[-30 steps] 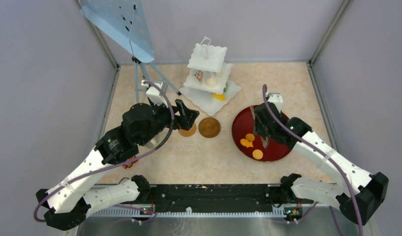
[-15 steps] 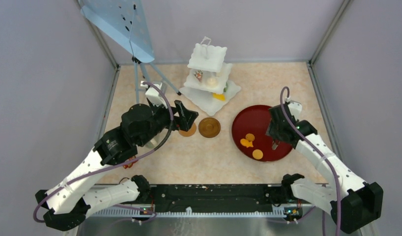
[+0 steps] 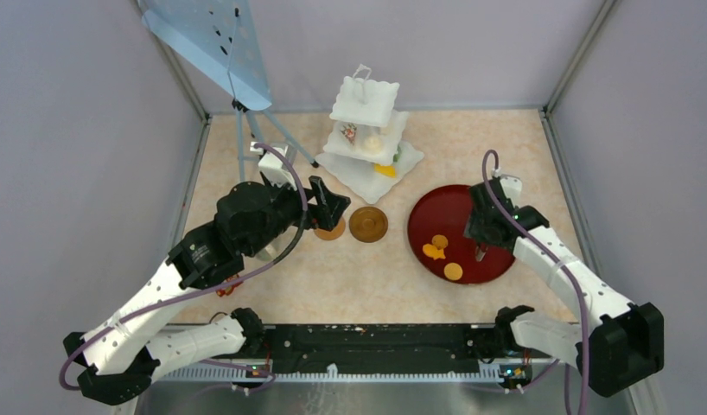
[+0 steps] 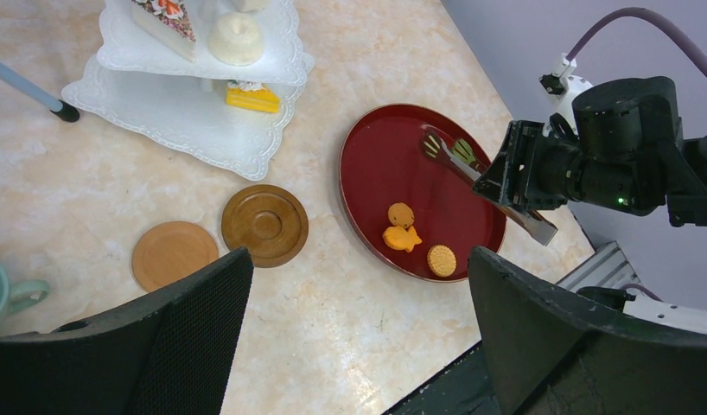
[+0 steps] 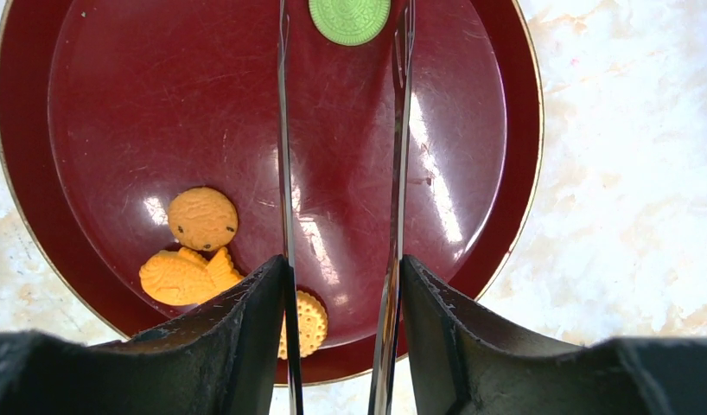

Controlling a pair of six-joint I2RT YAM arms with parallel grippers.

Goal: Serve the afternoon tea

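My right gripper [image 5: 341, 277] is shut on the long metal tongs [image 5: 283, 130] and holds them over the dark-red tray [image 5: 514, 104]. The tong arms stand apart, their tips either side of a green round cookie [image 5: 349, 15]. An orange fish [image 5: 184, 275], a chip cookie [image 5: 202, 218] and a round biscuit [image 5: 308, 322] lie on the tray's near left. My left gripper [image 4: 357, 259] is open and empty above the table, near a light wooden coaster [image 4: 175, 254]. A teal cup [image 4: 0, 290] shows at the left edge. A yellow wedge [image 4: 252, 98] lies on the white tiered stand [image 3: 367, 130].
A dark wooden coaster [image 3: 368, 224] lies between the light coaster and the tray [image 3: 436, 212]. The stand's middle tier holds a cake slice [image 4: 164, 15] and a cream puff [image 4: 235, 39]. A blue perforated panel on a tripod [image 3: 212, 43] stands at the back left.
My right gripper has moved with the tongs from the tray's middle towards its right side. The left arm has not moved.
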